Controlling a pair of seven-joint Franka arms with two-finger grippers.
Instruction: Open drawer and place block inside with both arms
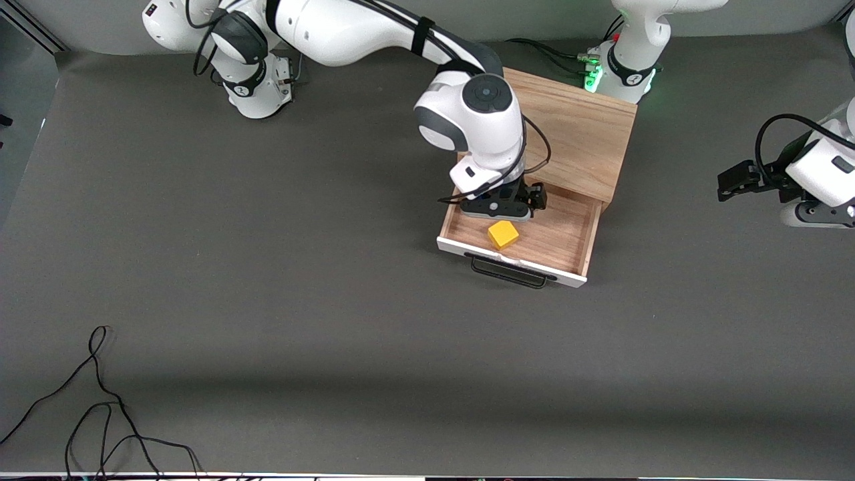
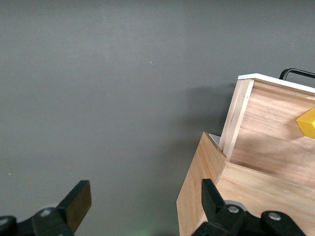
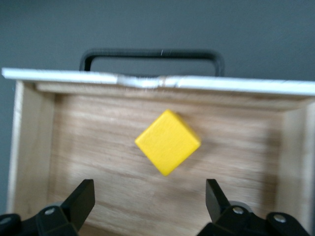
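The drawer (image 1: 590,235) stands pulled out of the light wooden box (image 1: 581,130), with its white front panel and black wire handle (image 1: 509,274) toward the front camera. The yellow block (image 1: 503,234) lies on the drawer's wooden floor, close to the front panel. My right gripper (image 1: 505,210) hangs over the drawer just above the block. In the right wrist view it (image 3: 149,199) is open and empty, with the block (image 3: 167,141) lying free past its fingertips. My left gripper (image 1: 735,182) waits open over the bare table at the left arm's end. Its wrist view (image 2: 144,199) shows the box corner (image 2: 197,191) and the block (image 2: 307,123).
Loose black cables (image 1: 100,414) lie on the grey table near the front camera at the right arm's end. The left arm's green-lit base (image 1: 591,79) stands just by the box's back corner.
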